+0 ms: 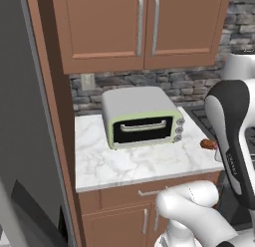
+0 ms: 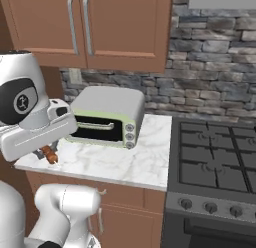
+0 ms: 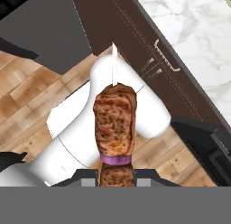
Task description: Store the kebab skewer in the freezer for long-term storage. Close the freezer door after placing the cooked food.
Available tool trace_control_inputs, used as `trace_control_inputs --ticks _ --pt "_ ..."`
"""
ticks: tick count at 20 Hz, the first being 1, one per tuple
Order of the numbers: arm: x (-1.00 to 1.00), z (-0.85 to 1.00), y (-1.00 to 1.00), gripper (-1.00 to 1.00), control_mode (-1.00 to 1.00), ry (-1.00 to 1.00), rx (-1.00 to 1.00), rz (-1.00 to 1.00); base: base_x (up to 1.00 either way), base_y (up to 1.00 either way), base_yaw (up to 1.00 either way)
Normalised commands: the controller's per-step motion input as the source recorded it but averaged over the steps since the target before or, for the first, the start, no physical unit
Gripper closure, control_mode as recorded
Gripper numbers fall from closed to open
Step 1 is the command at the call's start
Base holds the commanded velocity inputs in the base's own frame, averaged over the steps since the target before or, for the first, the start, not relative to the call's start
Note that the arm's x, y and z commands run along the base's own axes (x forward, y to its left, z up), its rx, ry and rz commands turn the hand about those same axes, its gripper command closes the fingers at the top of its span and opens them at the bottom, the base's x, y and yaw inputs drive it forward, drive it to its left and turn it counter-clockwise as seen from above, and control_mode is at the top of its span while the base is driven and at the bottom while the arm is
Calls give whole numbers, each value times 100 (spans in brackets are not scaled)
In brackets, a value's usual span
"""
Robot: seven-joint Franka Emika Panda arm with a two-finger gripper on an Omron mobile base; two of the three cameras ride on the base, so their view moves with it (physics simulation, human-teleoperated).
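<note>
One kebab skewer point(image 3: 114, 123) clamped in tool point(image 3: 116, 177); one toaster oven point(image 1: 142, 117).

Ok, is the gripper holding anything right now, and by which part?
Yes: the gripper is shut on the kebab skewer. It grips the near end, by the last meat chunk just past the purple piece, and the pale stick tip points away from the hand.

Both base views look forward-down from behind the arm, left and right, sharing the toaster oven point(image 1: 143, 116) on the marble counter point(image 1: 129, 164). Hand view looks close along the kebab skewer point(image 3: 114, 123) toward the wood floor point(image 3: 31, 92)
</note>
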Motion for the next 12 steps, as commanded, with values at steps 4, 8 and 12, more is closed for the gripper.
trace_control_inputs --ticks 4,8,12 --pt "0 0 0 100 100 0 0 0 -54 0 0" --pt "0 0 0 100 100 0 0 0 -61 0 0" --pt "0 0 0 100 100 0 0 0 -74 3 0"
